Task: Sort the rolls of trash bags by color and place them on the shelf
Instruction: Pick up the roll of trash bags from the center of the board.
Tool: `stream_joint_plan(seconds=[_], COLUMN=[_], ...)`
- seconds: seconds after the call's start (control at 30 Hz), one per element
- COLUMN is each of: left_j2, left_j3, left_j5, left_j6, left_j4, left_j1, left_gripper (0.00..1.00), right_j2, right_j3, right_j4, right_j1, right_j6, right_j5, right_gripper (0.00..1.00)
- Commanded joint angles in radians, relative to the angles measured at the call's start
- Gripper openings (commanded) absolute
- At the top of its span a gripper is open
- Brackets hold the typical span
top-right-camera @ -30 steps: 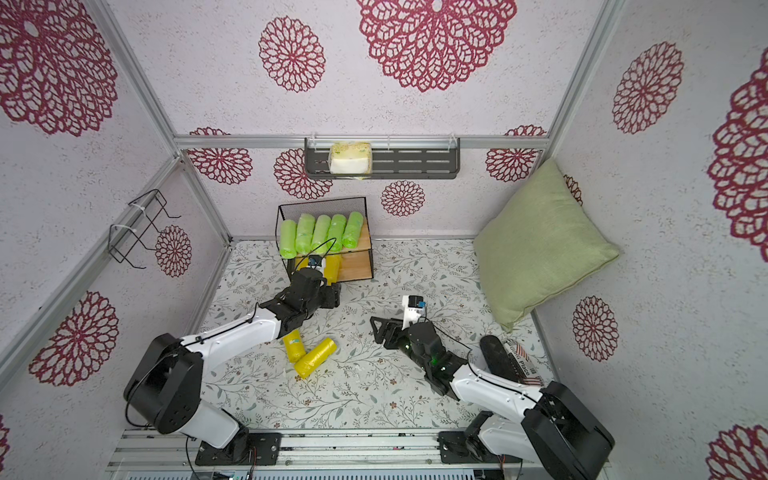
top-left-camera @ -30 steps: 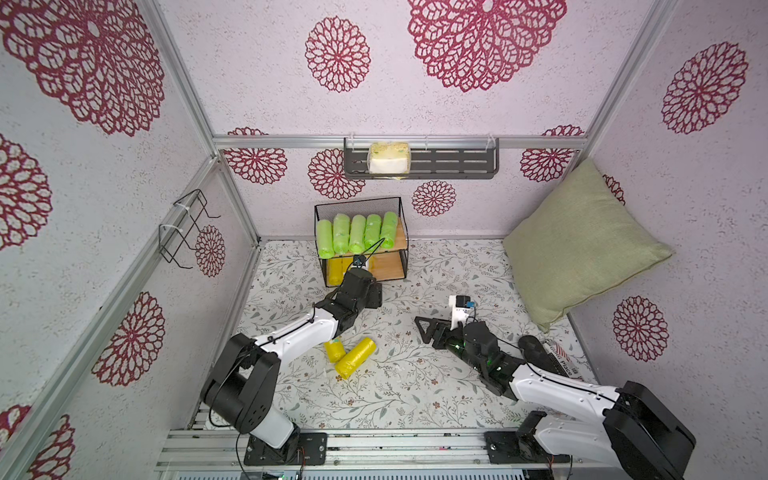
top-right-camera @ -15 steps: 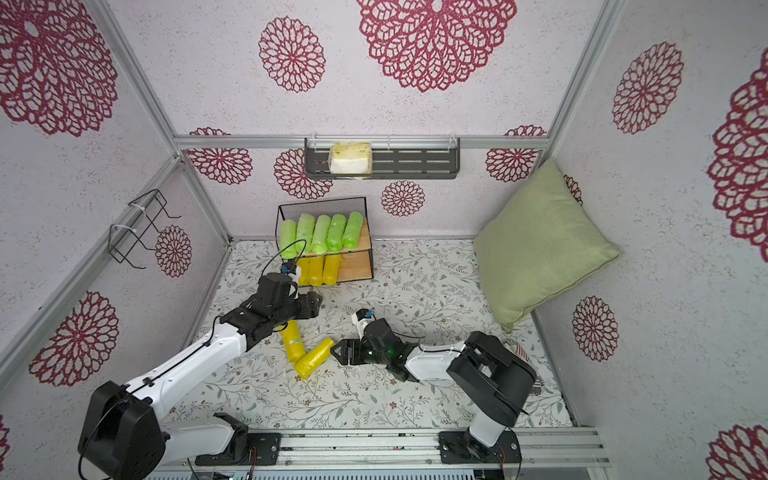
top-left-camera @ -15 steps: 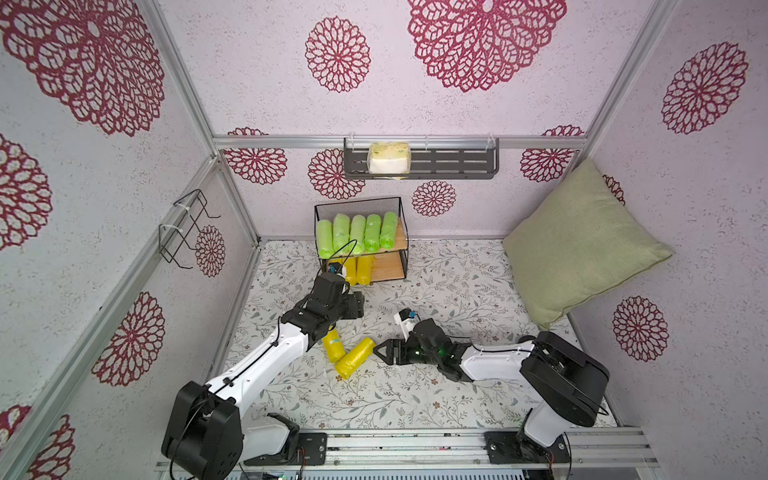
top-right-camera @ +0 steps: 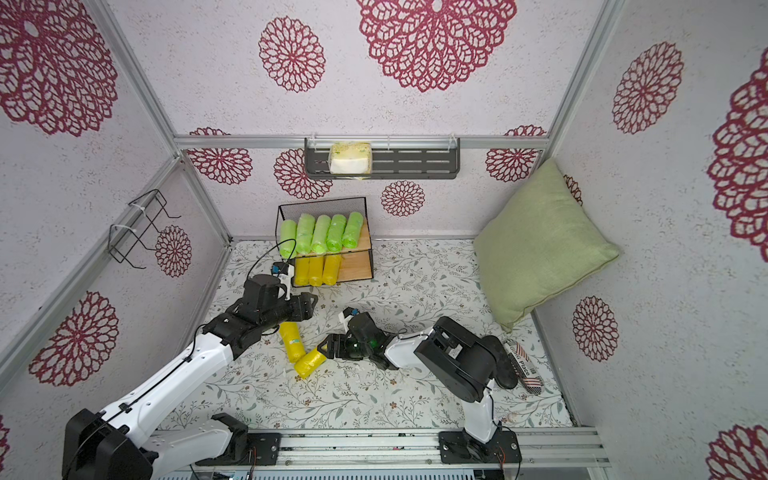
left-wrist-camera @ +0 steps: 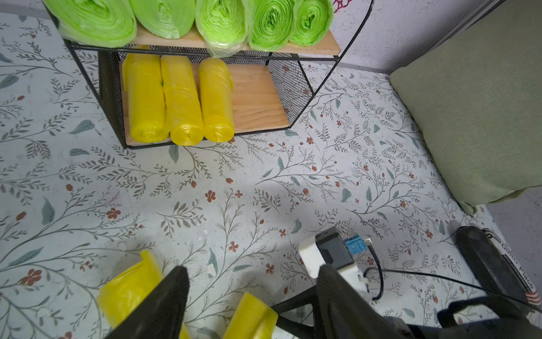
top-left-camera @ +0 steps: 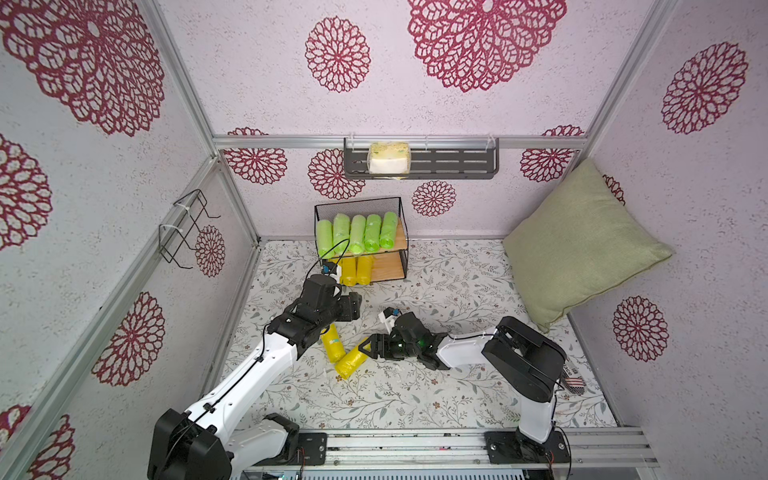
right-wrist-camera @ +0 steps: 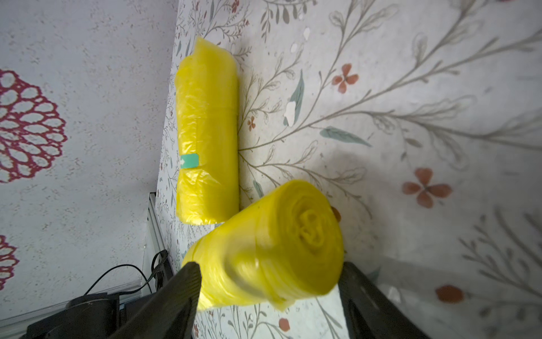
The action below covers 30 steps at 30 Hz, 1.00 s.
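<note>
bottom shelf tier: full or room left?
Room left. Three yellow rolls lie side by side on the lower board; bare wood shows beside them.

Of the shelved yellow rolls (top-left-camera: 349,270), the 9 o'clock one sits mostly behind the left arm's wrist; in the left wrist view the floor rolls (left-wrist-camera: 129,290) run off the edge, one behind a finger of the left tool (left-wrist-camera: 252,278); the near roll (right-wrist-camera: 278,243) is blurred, so whether the right tool (right-wrist-camera: 269,267) touches it cannot be told; the striped packet (top-left-camera: 575,380), at 4 o'clock on the bench (top-left-camera: 415,395), lies half behind the right arm.
</note>
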<state>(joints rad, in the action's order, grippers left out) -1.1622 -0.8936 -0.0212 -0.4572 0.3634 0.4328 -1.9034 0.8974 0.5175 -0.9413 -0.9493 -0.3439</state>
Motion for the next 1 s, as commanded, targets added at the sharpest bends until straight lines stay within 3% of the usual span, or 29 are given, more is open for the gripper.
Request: stream_joint_plan(seconds=[0.0, 0.27, 0.5, 0.7, 0.83, 0.97], left_j2=[0.020, 0.027, 0.042, 0.035, 0.023, -0.011], left_j3=[0.002, 0.004, 0.014, 0.021, 0.047, 0.089], left_j5=[0.037, 0.048, 0.042, 0.040, 0.115, 0.314], left_j6=[0.002, 0.000, 0.001, 0.006, -0.017, -0.077], left_j4=[-0.022, -0.026, -0.030, -0.045, -0.106, -0.234], left_j1=[-0.005, -0.006, -0.005, -0.005, -0.006, -0.007], left_gripper=[0.74, 0.75, 0.75, 0.76, 0.77, 0.83], right_j2=[-0.018, -0.093, -0.119, -0.029, 0.078, 0.183], right_j3=[0.055, 0.149, 0.172, 0.061, -0.090, -0.207], right_j4=[-0.064, -0.161, -0.145, -0.007, 0.196, 0.294], right_j1=[-0.002, 0.015, 0.037, 0.085, 0.129, 0.214], right_j6=[-0.043, -0.077, -0.100, -0.122, -0.140, -0.123], right_j5=[0.036, 0.070, 0.087, 0.140, 0.184, 0.204], right_gripper=[0.77, 0.67, 0.50, 0.35, 0.30, 0.30])
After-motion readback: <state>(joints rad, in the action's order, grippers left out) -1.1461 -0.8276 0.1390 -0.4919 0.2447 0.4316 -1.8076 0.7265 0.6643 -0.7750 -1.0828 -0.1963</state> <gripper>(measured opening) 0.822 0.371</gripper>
